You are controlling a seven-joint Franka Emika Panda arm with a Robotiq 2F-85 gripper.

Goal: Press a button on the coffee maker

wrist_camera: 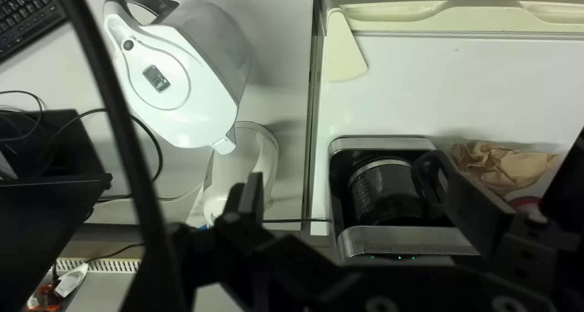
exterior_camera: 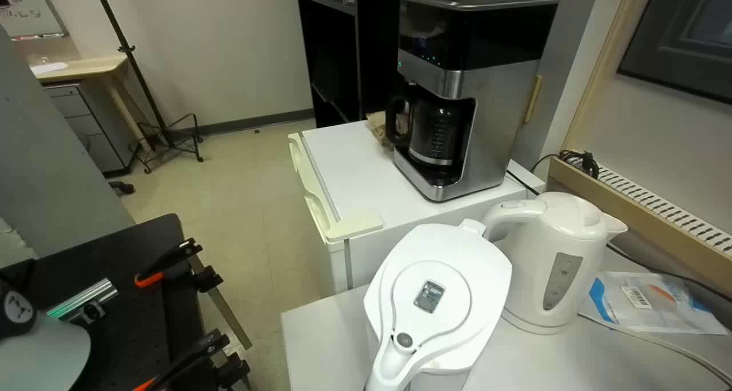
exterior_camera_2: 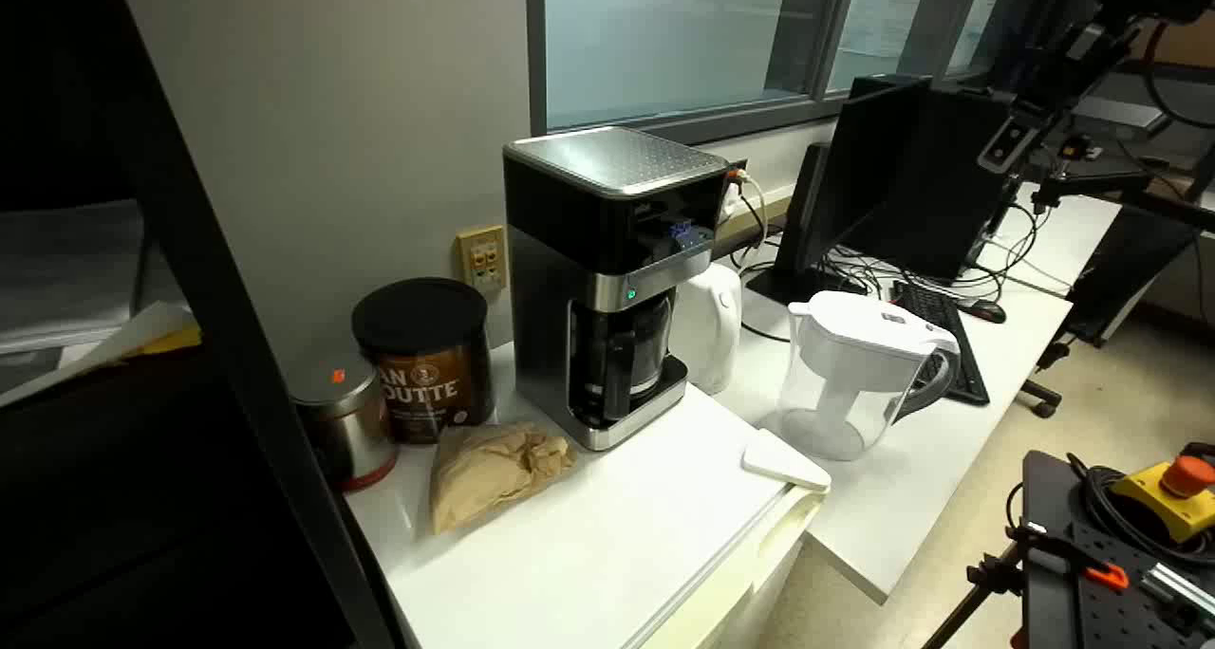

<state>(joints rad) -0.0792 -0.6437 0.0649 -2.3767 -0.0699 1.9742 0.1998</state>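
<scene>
The coffee maker, tall, black and silver, stands on a white cabinet top in both exterior views (exterior_camera: pixel 503 122) (exterior_camera_2: pixel 560 288). Its dark glass carafe (exterior_camera: pixel 437 131) sits in its base. In the wrist view its silver front panel (wrist_camera: pixel 401 239) shows with a row of buttons (wrist_camera: pixel 410 250) and small green lights. My gripper (wrist_camera: pixel 365 200) is open and empty in the wrist view, its fingers wide apart. The right finger overlaps the carafe handle in the picture; I see no contact. A dark finger-like part (exterior_camera_2: pixel 1011 141), probably my gripper, hangs high at the right edge of an exterior view.
A white pitcher (exterior_camera: pixel 440 288) and a white kettle (exterior_camera: pixel 572 236) stand on the desk beside the coffee maker. A paper bag (exterior_camera_2: pixel 498 473), a coffee can (exterior_camera_2: pixel 422 374) and a metal canister (exterior_camera_2: pixel 342 412) stand on its other side. Monitors (exterior_camera_2: pixel 864 165) stand further along.
</scene>
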